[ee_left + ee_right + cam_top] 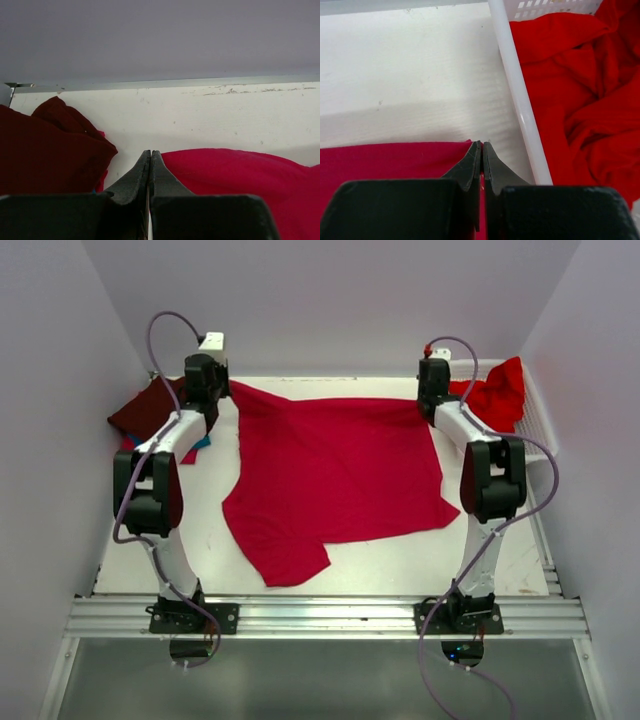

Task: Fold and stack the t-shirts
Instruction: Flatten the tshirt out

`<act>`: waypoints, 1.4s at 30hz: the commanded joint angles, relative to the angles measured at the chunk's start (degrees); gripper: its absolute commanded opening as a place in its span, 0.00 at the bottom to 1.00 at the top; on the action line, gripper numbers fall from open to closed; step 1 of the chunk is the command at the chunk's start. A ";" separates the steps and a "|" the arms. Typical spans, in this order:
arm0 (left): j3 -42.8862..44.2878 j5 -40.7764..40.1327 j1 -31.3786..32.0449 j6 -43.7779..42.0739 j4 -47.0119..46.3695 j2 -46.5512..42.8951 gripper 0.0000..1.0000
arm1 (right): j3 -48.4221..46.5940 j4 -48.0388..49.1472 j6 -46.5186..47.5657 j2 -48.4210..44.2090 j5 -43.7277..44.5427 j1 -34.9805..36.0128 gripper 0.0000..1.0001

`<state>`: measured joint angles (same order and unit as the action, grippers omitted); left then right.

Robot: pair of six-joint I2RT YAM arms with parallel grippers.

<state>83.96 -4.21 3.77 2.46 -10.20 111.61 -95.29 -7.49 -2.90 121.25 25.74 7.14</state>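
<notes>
A crimson-pink t-shirt [340, 475] is held up by its far corners over the middle of the table. My left gripper [226, 390] is shut at its far left corner, and the cloth [240, 175] runs off to the right of the fingertips [150, 152]. My right gripper [428, 410] is shut on its far right corner, with cloth [390, 160] showing between the jaws [482, 144]. A dark maroon t-shirt [145, 410] lies crumpled at the far left [40, 150], with a teal blue scrap [203, 442] showing beneath it. A bright red t-shirt [495, 395] lies in the basket [570, 75].
The white lattice basket [540, 430] stands at the far right, and its rim [517, 95] runs just right of my right gripper. The back wall and the table's far edge [175, 84] are close behind both grippers.
</notes>
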 commanded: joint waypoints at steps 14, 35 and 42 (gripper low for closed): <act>-14.24 -5.90 12.48 -2.20 3.51 -50.67 0.00 | 21.96 10.56 15.36 -58.65 11.70 24.56 0.00; -7.32 -4.58 18.03 -8.34 14.51 -69.43 0.00 | 32.18 28.05 33.21 -70.19 27.61 38.83 0.00; -7.32 -7.04 18.03 -8.08 14.68 -65.48 0.00 | 30.17 28.76 33.57 -65.72 27.44 38.83 0.00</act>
<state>75.22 -9.45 21.76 -4.19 5.45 44.42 -62.11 16.47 29.26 53.63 51.66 45.76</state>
